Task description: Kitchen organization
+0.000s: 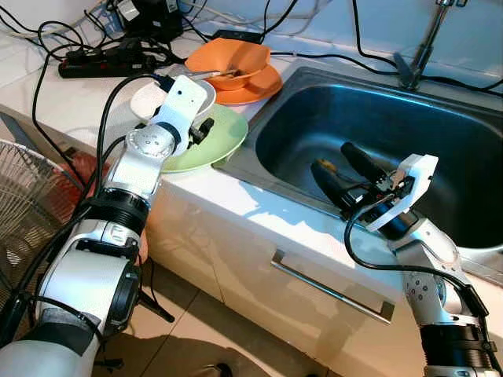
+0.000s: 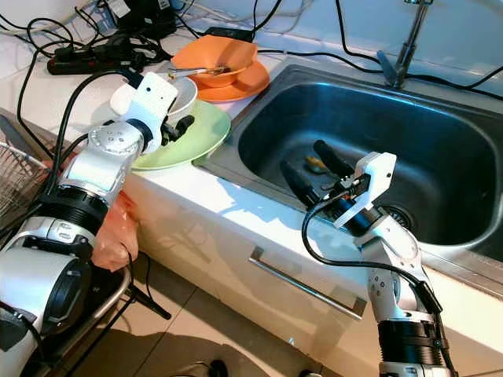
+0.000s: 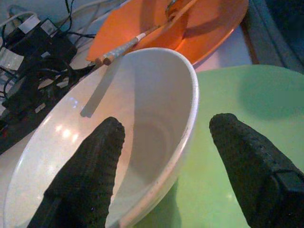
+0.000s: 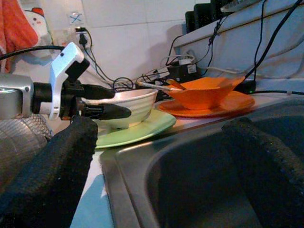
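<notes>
A white bowl (image 3: 142, 109) sits on a green plate (image 1: 218, 140) on the counter, left of the sink. My left gripper (image 1: 198, 130) is open around the bowl's near rim: one finger (image 3: 90, 161) is inside the bowl, the other (image 3: 247, 152) outside, above the plate. Behind them an orange bowl (image 1: 233, 60) holding chopsticks (image 3: 124, 46) rests on an orange plate (image 1: 266, 85). My right gripper (image 1: 336, 161) hangs open and holding nothing over the front left of the steel sink (image 1: 393, 118), pointing toward the dishes.
A small yellowish object (image 2: 314, 163) lies on the sink floor, and a faucet (image 1: 416, 55) stands behind it. A power strip (image 1: 102, 63) with tangled cables lies at the back left. A wire fan guard (image 1: 23, 196) stands left of the cabinet. A drawer handle (image 1: 330, 287) runs below the counter edge.
</notes>
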You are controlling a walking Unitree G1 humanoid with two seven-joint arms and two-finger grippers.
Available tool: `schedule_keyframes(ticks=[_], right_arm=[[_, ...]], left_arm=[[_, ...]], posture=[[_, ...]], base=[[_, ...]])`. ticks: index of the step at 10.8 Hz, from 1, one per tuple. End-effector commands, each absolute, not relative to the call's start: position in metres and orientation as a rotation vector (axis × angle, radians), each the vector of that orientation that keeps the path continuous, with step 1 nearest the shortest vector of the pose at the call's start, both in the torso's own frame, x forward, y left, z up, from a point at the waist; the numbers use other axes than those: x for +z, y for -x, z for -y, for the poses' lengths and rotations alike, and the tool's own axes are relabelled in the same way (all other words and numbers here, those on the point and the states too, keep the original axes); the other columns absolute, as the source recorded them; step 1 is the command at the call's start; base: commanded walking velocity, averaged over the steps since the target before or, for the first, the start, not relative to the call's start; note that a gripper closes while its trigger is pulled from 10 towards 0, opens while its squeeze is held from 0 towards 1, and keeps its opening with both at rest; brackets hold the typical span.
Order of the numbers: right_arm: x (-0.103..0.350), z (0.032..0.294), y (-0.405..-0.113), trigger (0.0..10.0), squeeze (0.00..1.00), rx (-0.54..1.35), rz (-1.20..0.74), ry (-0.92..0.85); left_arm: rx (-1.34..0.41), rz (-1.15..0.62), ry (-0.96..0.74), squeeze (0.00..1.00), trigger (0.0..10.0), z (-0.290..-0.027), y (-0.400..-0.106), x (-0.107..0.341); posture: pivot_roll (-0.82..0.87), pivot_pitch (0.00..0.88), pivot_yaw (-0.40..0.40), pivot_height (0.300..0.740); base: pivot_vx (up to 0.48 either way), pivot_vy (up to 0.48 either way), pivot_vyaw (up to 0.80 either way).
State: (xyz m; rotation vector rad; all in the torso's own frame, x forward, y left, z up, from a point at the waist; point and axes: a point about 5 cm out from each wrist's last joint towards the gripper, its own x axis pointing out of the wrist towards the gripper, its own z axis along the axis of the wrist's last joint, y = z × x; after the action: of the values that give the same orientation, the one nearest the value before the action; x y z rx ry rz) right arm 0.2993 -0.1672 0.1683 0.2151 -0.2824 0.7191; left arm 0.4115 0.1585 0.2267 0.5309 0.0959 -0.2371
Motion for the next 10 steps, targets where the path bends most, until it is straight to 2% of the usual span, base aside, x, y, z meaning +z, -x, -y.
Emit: schedule_keyframes(ticks=[1, 2, 3, 10], right_arm=[[0.1484, 0.1613, -0.2965, 10.0, 0.0, 0.728, 0.217, -0.262], [0.1483, 0.1611, -0.2963, 10.0, 0.0, 0.729, 0.216, -0.262], [0.1483, 0.1609, -0.2963, 10.0, 0.0, 0.731, 0.216, -0.261], [0.148, 0.1605, -0.2966, 10.0, 0.0, 0.731, 0.211, -0.26]], left_arm=[[-0.214, -0.115, -0.549, 0.0, 10.0, -0.1624, -0.4123, 0.2266], [-0.214, -0.117, -0.552, 0.0, 1.4, -0.162, -0.4121, 0.2259], [-0.212, -0.117, -0.552, 0.0, 0.0, -0.1621, -0.412, 0.2257], [-0.202, -0.113, -0.541, 0.0, 0.0, -0.1616, -0.4129, 0.2266]], posture=[[0.01, 0.081, 0.117, 0.74], [0.01, 0.079, 0.116, 0.74], [0.01, 0.078, 0.115, 0.74], [0.01, 0.086, 0.114, 0.74]], base=[[0.0, 0.0, 0.0], [0.0, 0.0, 0.0], [0.0, 0.0, 0.0], [0.0, 0.0, 0.0]])
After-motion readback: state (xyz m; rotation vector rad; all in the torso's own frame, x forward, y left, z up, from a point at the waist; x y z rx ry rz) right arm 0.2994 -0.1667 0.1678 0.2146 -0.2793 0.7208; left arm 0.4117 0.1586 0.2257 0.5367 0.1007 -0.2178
